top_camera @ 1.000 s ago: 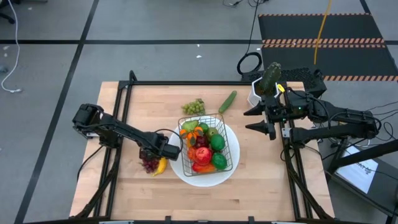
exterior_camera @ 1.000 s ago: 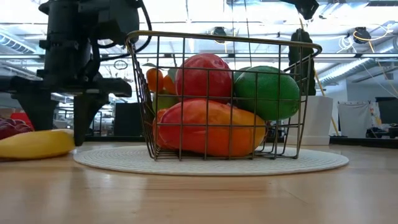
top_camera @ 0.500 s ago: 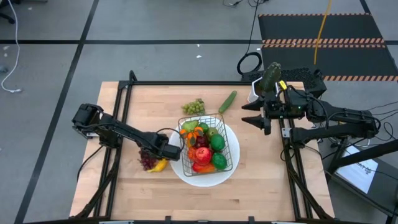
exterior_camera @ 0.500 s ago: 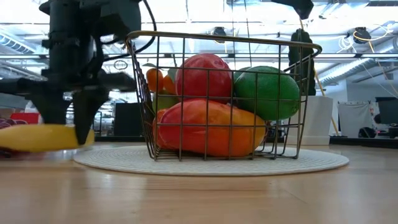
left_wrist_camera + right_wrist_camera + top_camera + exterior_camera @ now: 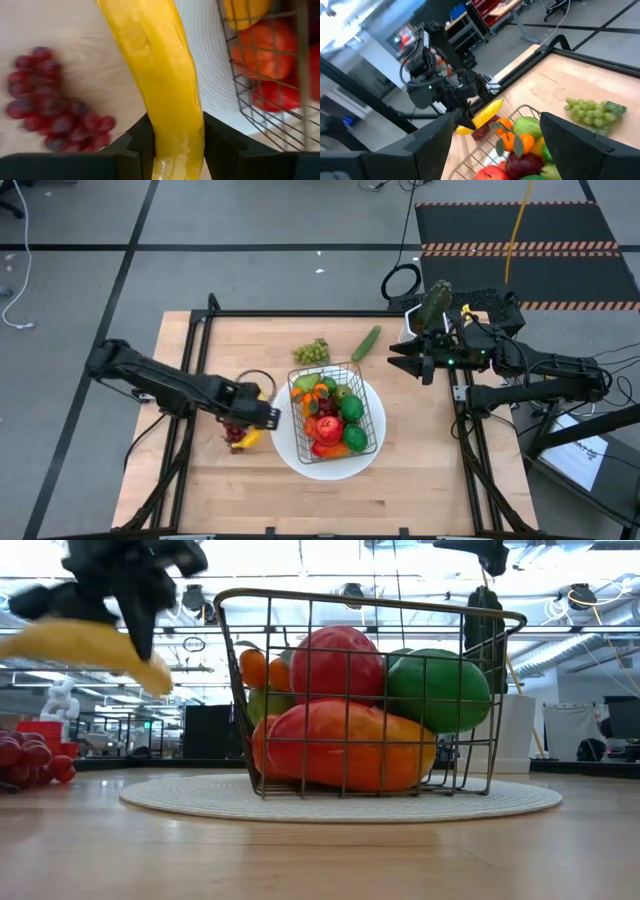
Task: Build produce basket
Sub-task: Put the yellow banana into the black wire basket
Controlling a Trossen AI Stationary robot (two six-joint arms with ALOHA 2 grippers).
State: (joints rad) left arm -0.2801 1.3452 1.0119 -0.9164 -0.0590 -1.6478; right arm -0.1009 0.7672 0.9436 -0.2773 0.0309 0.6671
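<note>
The wire basket (image 5: 335,416) stands on the round white plate (image 5: 296,452) and holds an apple, a lime, peppers and other produce. My left gripper (image 5: 252,415) hangs just left of the plate, shut on the yellow banana (image 5: 85,645), which is off the table. Purple grapes (image 5: 234,434) lie on the wood below it. Green grapes (image 5: 311,352) and a cucumber (image 5: 366,343) lie beyond the basket. My right gripper (image 5: 397,360) waits open, high at the right, pointing level toward the basket. My left gripper pinches the banana's two sides (image 5: 175,142) between its two fingers (image 5: 141,145), nearer one end than the middle. The fingers come from above, pointing steeply down, and lie across the banana. The banana is lifted clear of the table and tilted, its long free part slanting away past the grapes.
A white pot with a green cactus (image 5: 428,308) stands at the far right corner, behind my right gripper. Bare wood lies along the near edge and at the far left. The plate's rim (image 5: 180,795) lies close beside the purple grapes (image 5: 28,762).
My left gripper has shut on the banana where it lay beside the purple grapes, then risen and rolled, lifting the banana clear of the table and tipping it. The grapes have stayed on the wood. My right gripper has rolled in place.
</note>
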